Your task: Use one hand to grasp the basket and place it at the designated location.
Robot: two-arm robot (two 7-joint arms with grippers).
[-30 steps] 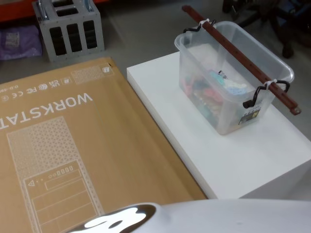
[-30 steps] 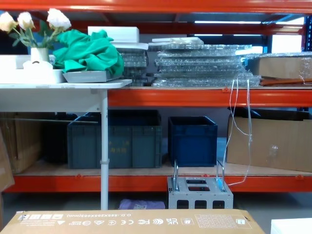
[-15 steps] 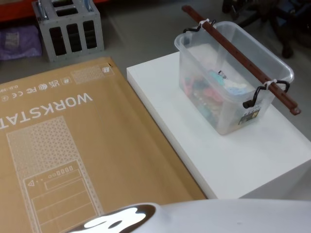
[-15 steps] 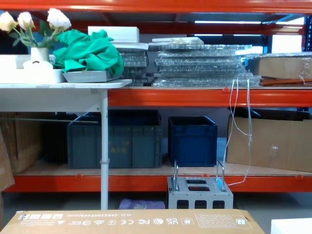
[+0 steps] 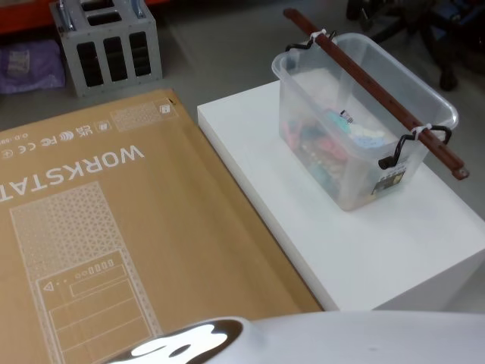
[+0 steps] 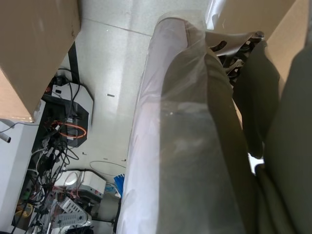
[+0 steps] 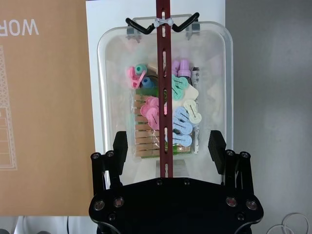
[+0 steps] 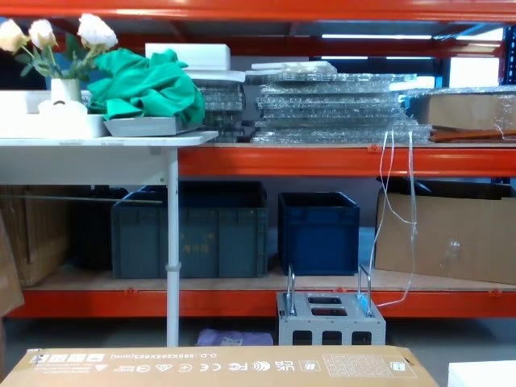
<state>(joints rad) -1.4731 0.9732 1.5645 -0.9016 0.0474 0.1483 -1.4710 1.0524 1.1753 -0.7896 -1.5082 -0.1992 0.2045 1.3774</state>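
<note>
Basket (image 5: 356, 144) is sitting on the white tabletop (image 5: 364, 243), beside the cardboard box (image 5: 114, 227). Right tool (image 7: 168, 146) is hovering above it, jaws spread wide, straddling the bar handle (image 7: 163, 97). Advice: descend straight, keep the bar centred, clamp mid-bar so the load hangs level. Left tool: can't tell.

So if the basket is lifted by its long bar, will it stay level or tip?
The basket may swing: its bar is held by end clips only. The load looks light, only small pegs. The right gripper straddles the bar, open, near the middle, so it should stay level.
</note>
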